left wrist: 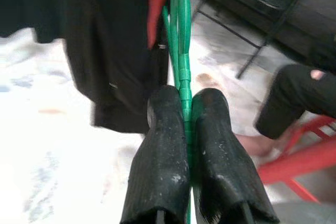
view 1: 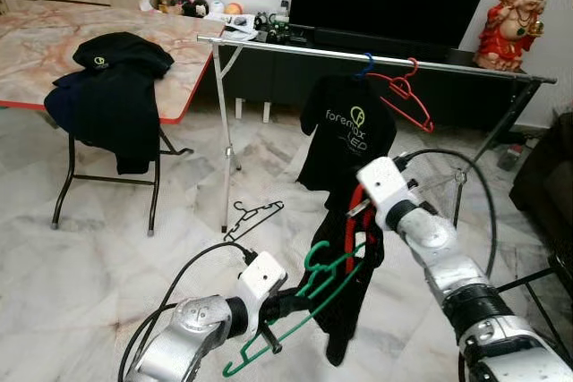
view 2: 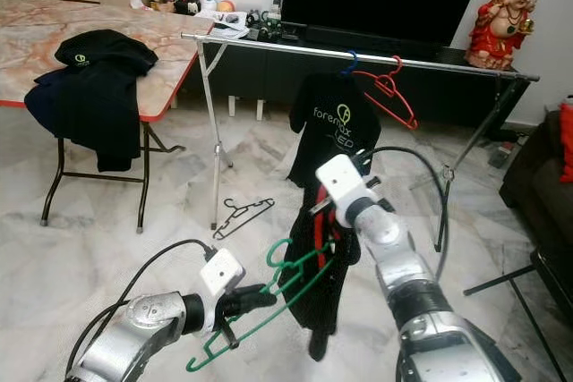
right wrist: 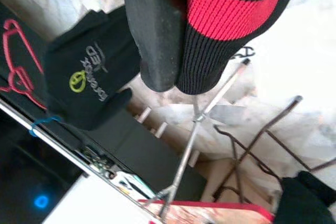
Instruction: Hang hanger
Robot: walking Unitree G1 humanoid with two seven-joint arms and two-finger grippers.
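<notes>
A long stretch of the steel clothes rail [view 1: 295,48] lies bare toward 11 o'clock, offering open passage above the marble floor [view 1: 107,257]. Toward 1 o'clock, a hung black T-shirt [view 1: 347,136] and a red hanger [view 1: 405,91] crowd the bar. A black wire hanger [view 1: 253,216] lies on the floor beneath.

My left gripper [left wrist: 185,108] pinches low and forward; my right gripper [view 1: 356,221] clamps higher, pointing nearly level.
</notes>
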